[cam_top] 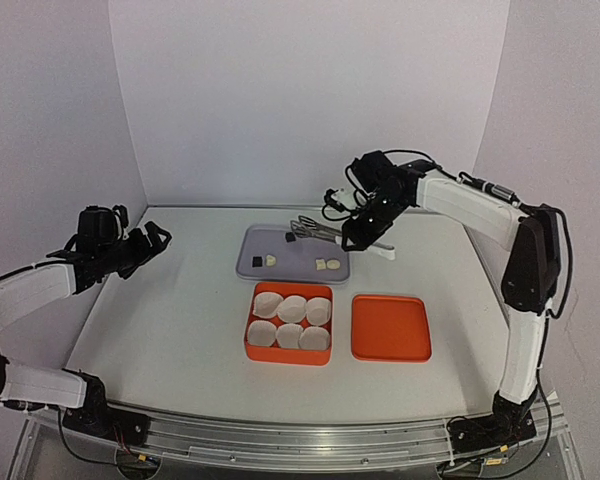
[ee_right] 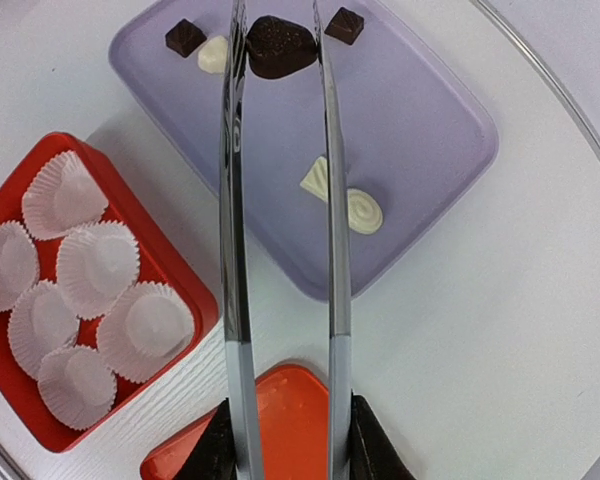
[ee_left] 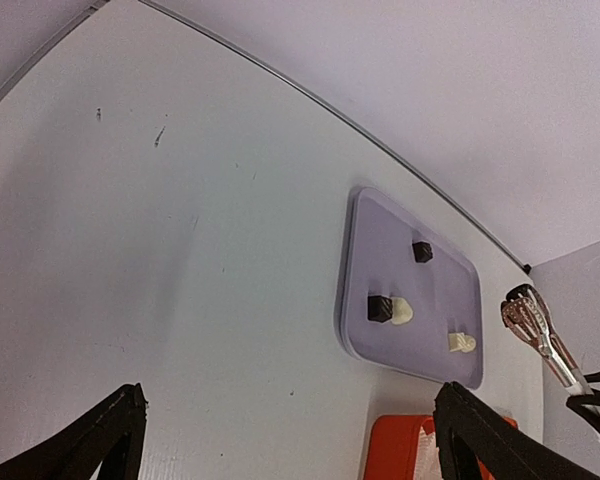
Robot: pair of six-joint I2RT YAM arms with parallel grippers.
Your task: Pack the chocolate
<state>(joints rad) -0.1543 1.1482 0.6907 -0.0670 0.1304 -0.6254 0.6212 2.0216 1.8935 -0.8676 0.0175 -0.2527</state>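
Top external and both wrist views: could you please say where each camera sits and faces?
Top external: above, behind the robot, looking down at the table; left arm, right arm show.
Left wrist: facing the lilac tray; open left claw frames it.
Right wrist: looking down along tongs in the right claw, pinching a dark chocolate.
All share the tray.

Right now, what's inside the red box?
Six white paper cups sit inside the red box, and each looks empty. The cups cover most of the box's floor, so anything under them is hidden.
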